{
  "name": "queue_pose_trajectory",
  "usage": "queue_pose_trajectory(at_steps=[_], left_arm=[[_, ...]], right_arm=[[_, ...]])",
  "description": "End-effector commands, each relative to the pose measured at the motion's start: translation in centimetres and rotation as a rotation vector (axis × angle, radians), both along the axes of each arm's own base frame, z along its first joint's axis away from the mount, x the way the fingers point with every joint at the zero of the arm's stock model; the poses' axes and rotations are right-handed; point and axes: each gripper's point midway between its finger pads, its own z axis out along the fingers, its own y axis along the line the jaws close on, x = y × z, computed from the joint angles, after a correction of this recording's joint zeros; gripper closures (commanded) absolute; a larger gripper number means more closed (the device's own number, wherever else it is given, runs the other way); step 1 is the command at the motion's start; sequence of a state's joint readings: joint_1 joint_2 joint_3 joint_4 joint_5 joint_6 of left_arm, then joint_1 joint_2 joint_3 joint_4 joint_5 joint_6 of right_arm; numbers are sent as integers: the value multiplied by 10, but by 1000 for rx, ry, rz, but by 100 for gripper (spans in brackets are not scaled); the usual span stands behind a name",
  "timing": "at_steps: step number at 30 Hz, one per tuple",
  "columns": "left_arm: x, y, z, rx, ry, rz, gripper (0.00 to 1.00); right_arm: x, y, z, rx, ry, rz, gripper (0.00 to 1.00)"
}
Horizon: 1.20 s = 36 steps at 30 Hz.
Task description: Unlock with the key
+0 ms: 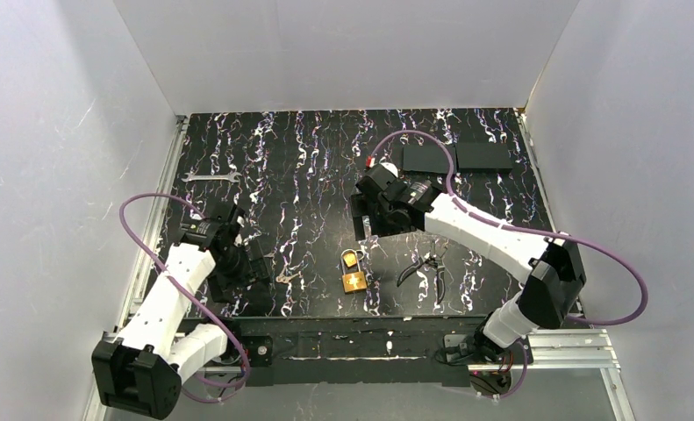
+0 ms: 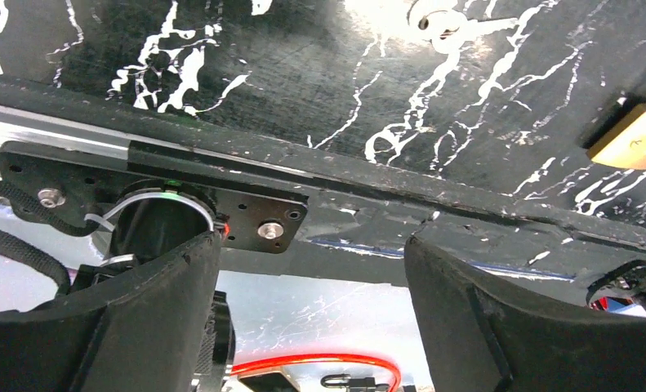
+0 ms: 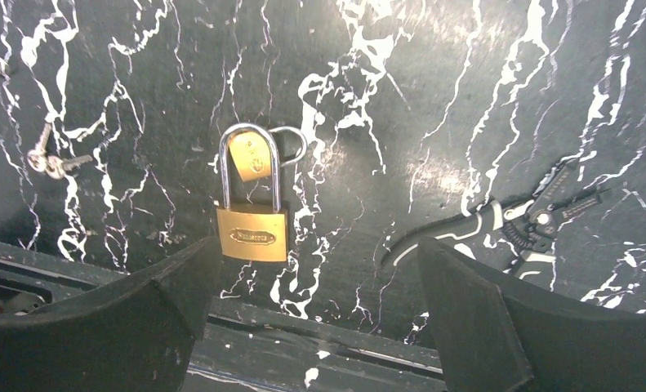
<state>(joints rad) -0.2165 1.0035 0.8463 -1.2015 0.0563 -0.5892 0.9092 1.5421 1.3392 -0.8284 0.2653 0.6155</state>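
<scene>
The small dull-metal key [image 1: 283, 279] lies flat on the black marbled table, left of the padlocks. It also shows in the left wrist view [image 2: 446, 24] and the right wrist view [image 3: 50, 162]. A large brass padlock [image 1: 354, 281] [image 3: 252, 235] lies shut, with a smaller brass padlock [image 3: 254, 159] hooked through its shackle. My left gripper [image 1: 253, 274] [image 2: 311, 261] is open and empty, just left of the key. My right gripper [image 1: 371, 230] [image 3: 319, 269] is open and empty, above and behind the padlocks.
Black-handled pliers [image 1: 426, 267] [image 3: 532, 220] lie right of the padlocks. A silver wrench [image 1: 211, 177] lies at the far left. Two black plates [image 1: 457, 157] sit at the back right. White walls enclose the table; its front edge [image 2: 434, 192] is close to the left gripper.
</scene>
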Motion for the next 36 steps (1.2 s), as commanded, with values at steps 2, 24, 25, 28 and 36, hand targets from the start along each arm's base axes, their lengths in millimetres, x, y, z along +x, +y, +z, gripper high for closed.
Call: queue_pose_trajectory(at_steps=[2, 24, 25, 28, 36], left_arm=[[19, -8, 7, 5, -48, 11, 20], [87, -37, -27, 74, 48, -167, 36], [89, -39, -29, 76, 53, -172, 37], [91, -43, -35, 85, 82, -187, 38], [89, -43, -47, 109, 136, -203, 44]], right_arm=[[10, -14, 38, -12, -97, -44, 2], [-15, -106, 74, -39, -281, -198, 2], [-17, -108, 73, -41, -282, -202, 2], [-21, -115, 70, -48, -282, -211, 2], [-28, -126, 59, -91, -258, -208, 2]])
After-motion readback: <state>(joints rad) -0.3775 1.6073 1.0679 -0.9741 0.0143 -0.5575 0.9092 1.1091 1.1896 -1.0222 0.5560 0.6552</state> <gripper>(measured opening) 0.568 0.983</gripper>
